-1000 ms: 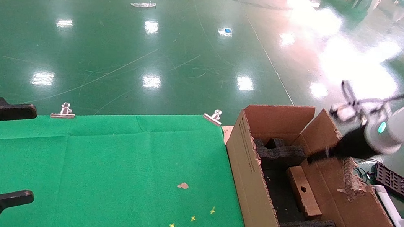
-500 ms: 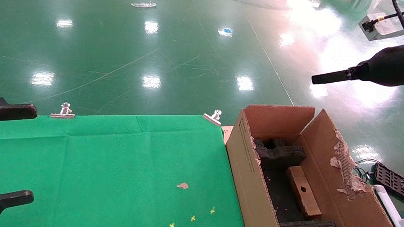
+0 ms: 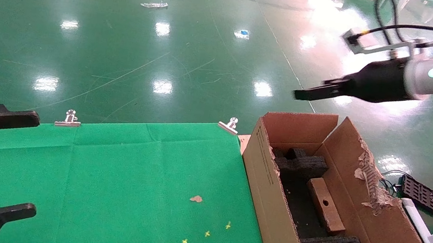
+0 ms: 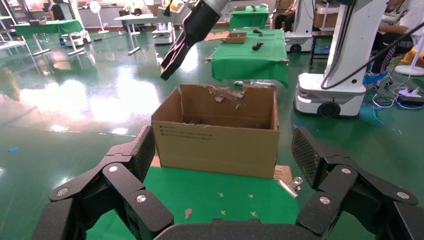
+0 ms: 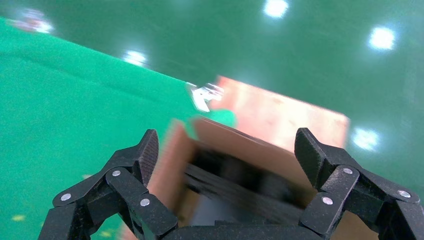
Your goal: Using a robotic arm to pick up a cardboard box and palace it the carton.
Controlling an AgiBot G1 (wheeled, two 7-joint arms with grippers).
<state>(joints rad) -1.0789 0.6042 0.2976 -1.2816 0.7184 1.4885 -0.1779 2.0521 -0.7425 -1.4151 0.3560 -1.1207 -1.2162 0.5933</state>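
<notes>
The small slim cardboard box (image 3: 325, 211) lies inside the large carton (image 3: 269, 194), between black foam blocks (image 3: 302, 163), with its round hole facing up. The carton (image 4: 215, 145) stands at the right edge of the green table; its right flap is torn. My right gripper (image 3: 301, 94) hangs in the air above the carton's far end, pointing left. In its wrist view the right gripper (image 5: 227, 150) is open and empty, with the blurred carton (image 5: 260, 145) below it. My left gripper (image 3: 33, 164) stays parked at the table's left side, open and empty (image 4: 225, 150).
Green cloth (image 3: 131, 177) covers the table, held by metal clips (image 3: 229, 125) at its far edge. A brown scrap (image 3: 196, 198) and small yellow marks lie on it. On the floor to the right are a black tray (image 3: 428, 198) and a white pipe frame (image 3: 429, 238).
My right gripper rose out of the carton, leaving the cardboard box inside, then swung left and lower above the carton's far end. The left arm has not moved.
</notes>
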